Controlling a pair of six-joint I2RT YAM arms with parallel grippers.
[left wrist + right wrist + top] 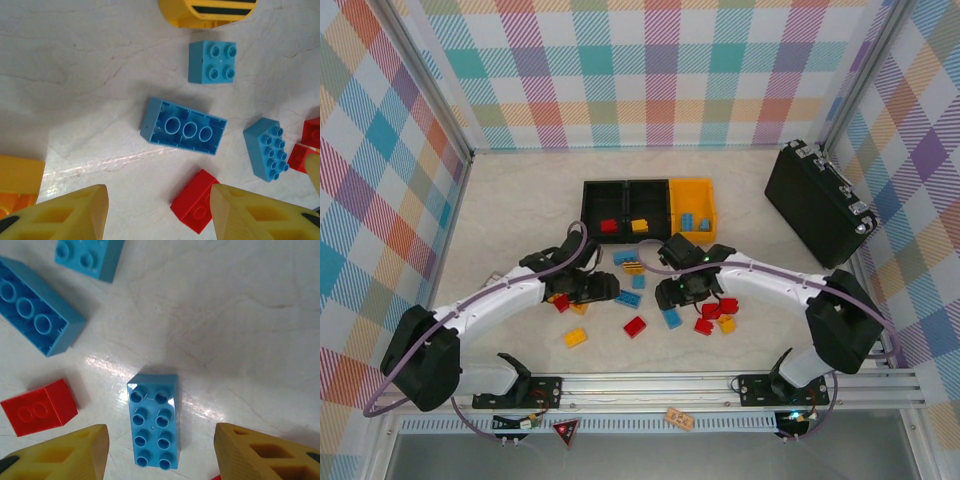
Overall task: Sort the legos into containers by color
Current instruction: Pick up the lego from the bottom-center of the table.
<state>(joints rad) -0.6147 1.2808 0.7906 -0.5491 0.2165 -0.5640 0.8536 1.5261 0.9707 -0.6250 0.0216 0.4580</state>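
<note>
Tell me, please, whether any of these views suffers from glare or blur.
Left wrist: a glare streak on the table near the upturned blue brick; sharp otherwise. Right wrist: glare patches beside the long studded brick, sharp too. Top external: even light, no glare.

Loose legos (635, 326) ctr; free room far-L.

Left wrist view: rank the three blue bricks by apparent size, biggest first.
1. Upturned blue brick, hollow side up: clearly the largest.
2. Eight-stud blue brick, seen at an angle.
3. Four-stud blue brick.
The last two look close. The angle foreshortens the eight-stud one, so their order is unsure.
</note>
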